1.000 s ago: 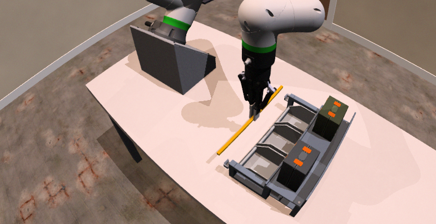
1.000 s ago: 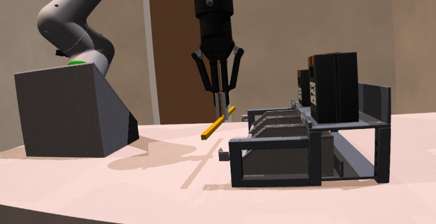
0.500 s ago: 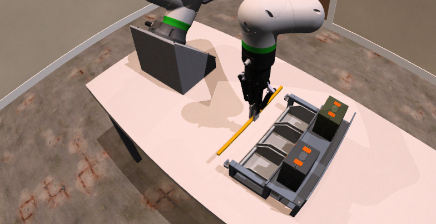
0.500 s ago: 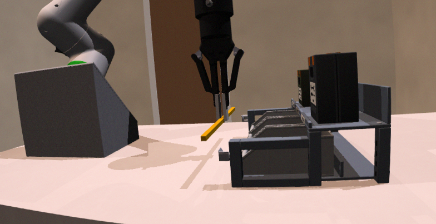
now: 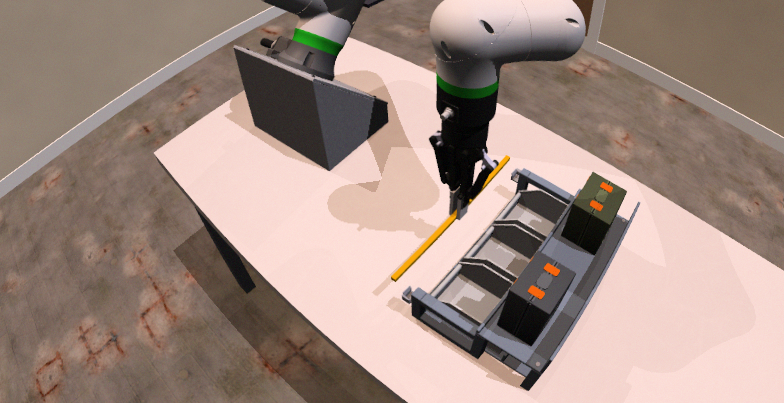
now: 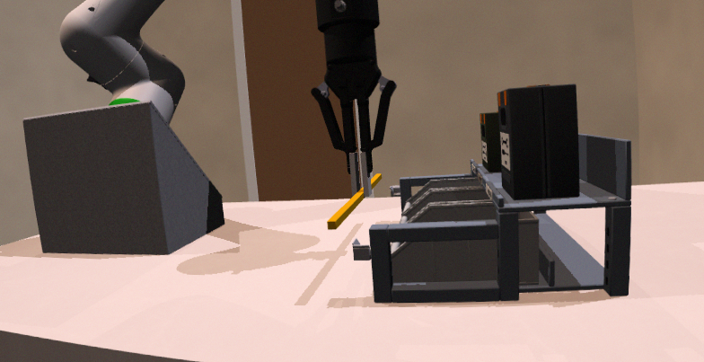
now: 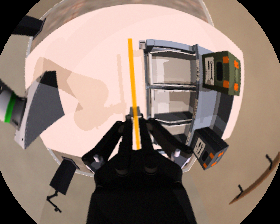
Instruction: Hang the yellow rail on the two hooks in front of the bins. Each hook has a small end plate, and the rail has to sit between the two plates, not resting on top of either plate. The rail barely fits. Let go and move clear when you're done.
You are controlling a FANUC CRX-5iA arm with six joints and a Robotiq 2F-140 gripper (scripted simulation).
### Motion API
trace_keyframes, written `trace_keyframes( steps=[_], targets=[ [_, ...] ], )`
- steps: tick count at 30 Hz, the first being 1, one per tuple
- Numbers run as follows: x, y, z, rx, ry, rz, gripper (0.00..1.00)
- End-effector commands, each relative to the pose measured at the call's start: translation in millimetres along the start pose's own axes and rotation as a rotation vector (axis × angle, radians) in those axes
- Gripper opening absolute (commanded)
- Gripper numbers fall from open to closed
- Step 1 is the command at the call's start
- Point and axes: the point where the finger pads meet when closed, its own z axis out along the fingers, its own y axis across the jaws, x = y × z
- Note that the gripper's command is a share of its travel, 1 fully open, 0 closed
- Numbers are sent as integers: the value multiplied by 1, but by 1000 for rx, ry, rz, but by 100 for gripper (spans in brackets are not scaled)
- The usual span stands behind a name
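The arm rises from a dark wedge-shaped pedestal (image 5: 296, 120) at the upper left of the top view, bends over through a white elbow (image 5: 494, 21) at the top centre, and drops its black wrist straight down toward the middle of the tabletop (image 5: 285, 268). The gripper (image 5: 460, 206) points vertically downward, its fingers drawn nearly together and pinching the yellow rail (image 5: 428, 238) across its narrow width, somewhat past the rail's midpoint toward its far end.

In the exterior view the gripper (image 6: 360, 171) hangs at the centre of the frame with the yellow rail (image 6: 345, 210) held above the tabletop (image 6: 147, 310); its thin shadow lies on the surface below, apart from the rail itself. The rail runs roughly level and parallel to the front of the grey bin rack (image 6: 507, 251), near it but not touching. A small hook (image 6: 360, 251) juts from the rack's near front corner, lower than the rail; another (image 6: 394, 189) shows at the far corner.

From the wrist view the rail (image 7: 131, 83) runs straight up the frame from the gripper (image 7: 135, 137), with the bins (image 7: 167, 90) just to its right.
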Motion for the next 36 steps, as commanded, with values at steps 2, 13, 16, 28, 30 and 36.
trace_keyframes(
  steps=[2, 13, 16, 28, 30, 36],
  targets=[
    [0, 8, 2, 0, 0, 0, 0],
    [0, 8, 2, 0, 0, 0, 0],
    [0, 15, 3, 0, 0, 0, 0],
    [0, 20, 5, 0, 0, 0, 0],
    [0, 20, 5, 0, 0, 0, 0],
    [0, 37, 9, 0, 0, 0, 0]
  ],
)
